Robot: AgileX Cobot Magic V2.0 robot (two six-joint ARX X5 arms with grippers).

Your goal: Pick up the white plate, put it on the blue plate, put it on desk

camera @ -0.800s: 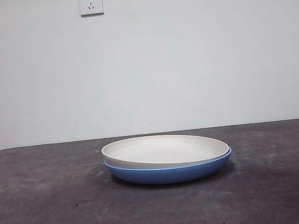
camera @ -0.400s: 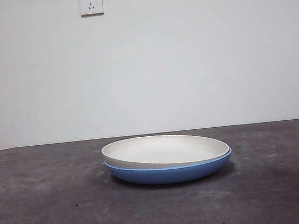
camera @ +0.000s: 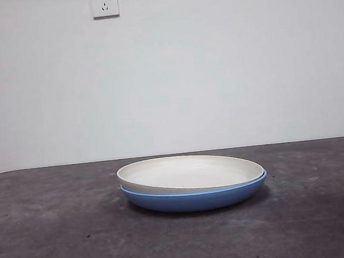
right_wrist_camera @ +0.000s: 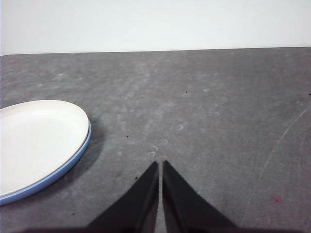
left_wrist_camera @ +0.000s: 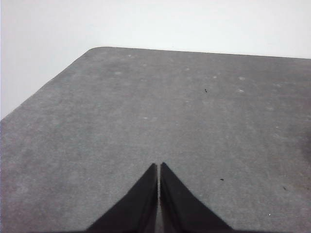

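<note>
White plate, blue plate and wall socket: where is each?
white plate (camera: 192,171): front view, inner face.
blue plate (camera: 195,200): front view, outer wall below the white rim.
wall socket (camera: 104,2): front view, its faceplate.

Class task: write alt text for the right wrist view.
The right claw, shut, hangs over the bare desk. Off to one side, the white plate lies nested in the blue plate.

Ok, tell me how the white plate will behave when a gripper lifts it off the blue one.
The white plate looks rigid, so it should lift in one piece without flexing. Its smooth, low curved rim offers little to pinch, so it may slip. It sits slightly tilted inside the blue plate, so a one-sided lift would probably tip it or drag the blue plate across the desk.
</note>
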